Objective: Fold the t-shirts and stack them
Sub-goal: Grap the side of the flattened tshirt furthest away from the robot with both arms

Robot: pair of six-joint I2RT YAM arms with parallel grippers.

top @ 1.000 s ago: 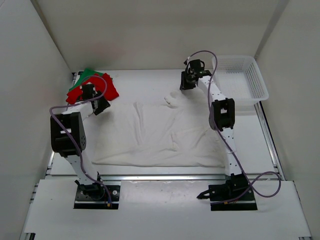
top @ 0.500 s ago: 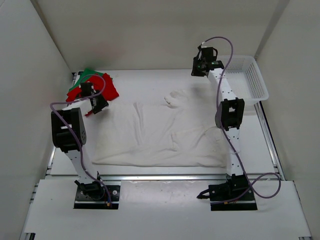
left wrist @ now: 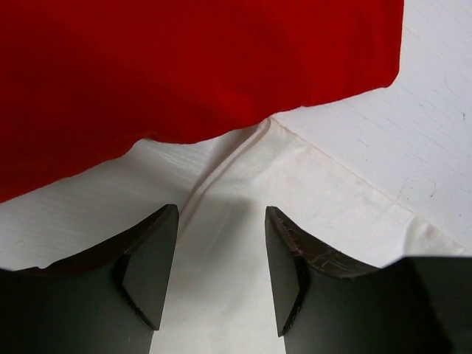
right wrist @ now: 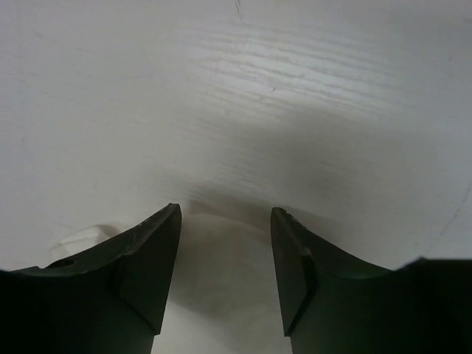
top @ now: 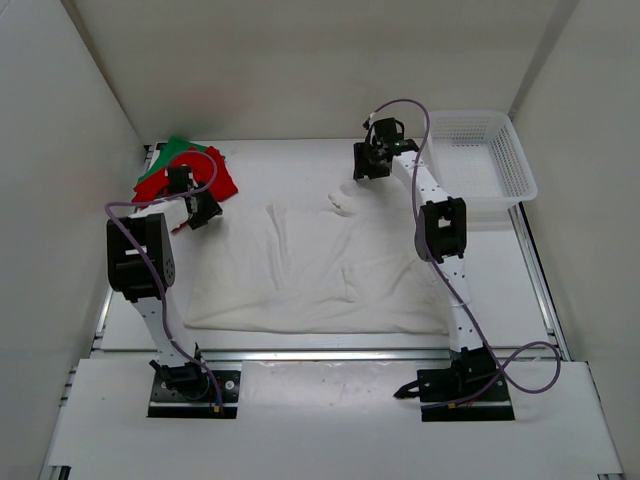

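A white t-shirt [top: 320,265] lies spread flat across the middle of the table. At the back left, a red t-shirt [top: 218,178] sits bunched on a green one [top: 178,149]. My left gripper [top: 196,211] stands open low over the white shirt's left sleeve, just in front of the red cloth. In the left wrist view the sleeve hem [left wrist: 310,173] runs ahead of the open left gripper [left wrist: 221,258], with the red t-shirt [left wrist: 184,66] beyond. My right gripper [top: 365,166] is open above the shirt's right sleeve [top: 345,200]. In the right wrist view the right gripper [right wrist: 225,258] holds nothing, with white cloth [right wrist: 221,295] beneath.
A white mesh basket [top: 470,116] stands at the back right, close to the right arm's elbow. White walls close in the back and both sides. The bare table [right wrist: 236,88] runs between the right gripper and the back wall.
The right gripper has gone from nearly shut to open, swinging up toward the basket and back to the left above the sleeve. The left gripper shifted slightly beside the red shirt.
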